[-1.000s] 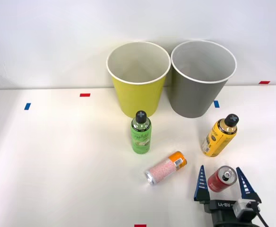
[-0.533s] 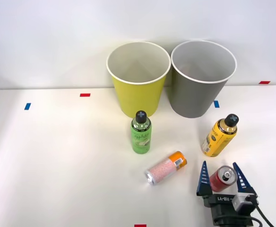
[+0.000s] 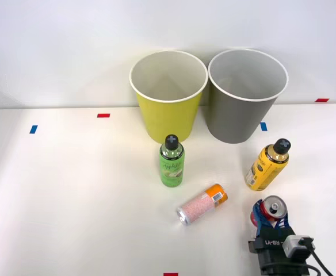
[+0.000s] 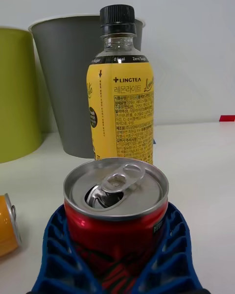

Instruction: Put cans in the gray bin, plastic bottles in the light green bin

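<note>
Red can (image 3: pixel 270 210) upright at the near right, right gripper (image 3: pixel 270 218) clamped on it; yellow LINGTEA bottle (image 4: pixel 121 95) just beyond; gray bin (image 3: pixel 245 95) far behind.

Red can (image 4: pixel 116 215) lower body hidden behind blue fingers (image 4: pixel 58 255); pink can (image 4: pixel 7 225) cut off.

Bright, even light falls from overhead on the white table (image 3: pixel 70 195), with a warmer cast near the yellow-green bin (image 3: pixel 169 95). Shadows beside that bin are soft and short. In the wrist view, glare sits on the red can (image 4: pixel 116 215)'s silver top, which is sharp.
</note>
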{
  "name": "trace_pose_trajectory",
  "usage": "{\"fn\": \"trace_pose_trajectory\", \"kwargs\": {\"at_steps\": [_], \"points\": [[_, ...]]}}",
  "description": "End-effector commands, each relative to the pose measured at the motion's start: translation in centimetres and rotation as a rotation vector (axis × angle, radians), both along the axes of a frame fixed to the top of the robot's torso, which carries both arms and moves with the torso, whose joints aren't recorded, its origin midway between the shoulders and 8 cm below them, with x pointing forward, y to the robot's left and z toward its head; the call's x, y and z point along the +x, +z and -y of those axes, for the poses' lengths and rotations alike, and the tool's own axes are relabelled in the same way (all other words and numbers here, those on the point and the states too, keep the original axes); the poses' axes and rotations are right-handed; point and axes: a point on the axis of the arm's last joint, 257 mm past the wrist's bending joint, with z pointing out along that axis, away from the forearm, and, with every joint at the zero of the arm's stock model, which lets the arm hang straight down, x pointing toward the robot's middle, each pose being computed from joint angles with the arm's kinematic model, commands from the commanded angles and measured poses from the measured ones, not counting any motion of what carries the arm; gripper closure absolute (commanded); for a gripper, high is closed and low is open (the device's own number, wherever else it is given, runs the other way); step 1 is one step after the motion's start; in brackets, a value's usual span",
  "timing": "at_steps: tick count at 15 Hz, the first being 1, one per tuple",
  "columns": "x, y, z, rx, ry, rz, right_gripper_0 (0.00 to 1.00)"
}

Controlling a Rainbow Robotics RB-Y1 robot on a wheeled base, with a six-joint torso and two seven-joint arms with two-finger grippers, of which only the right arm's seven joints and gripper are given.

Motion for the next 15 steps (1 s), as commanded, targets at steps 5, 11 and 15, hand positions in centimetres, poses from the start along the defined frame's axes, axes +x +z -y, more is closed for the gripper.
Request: {"fn": "trace_pose_trajectory", "kwargs": {"at_steps": [5, 11, 15], "points": [[-3.0, 2.6, -1.4, 0.029, 0.047, 0.023, 1.0], [-1.4, 12.3, -6.1, 0.068, 0.175, 0.034, 1.0], [0.9, 19.2, -7.5, 0.119, 0.226, 0.035, 1.0]]}}
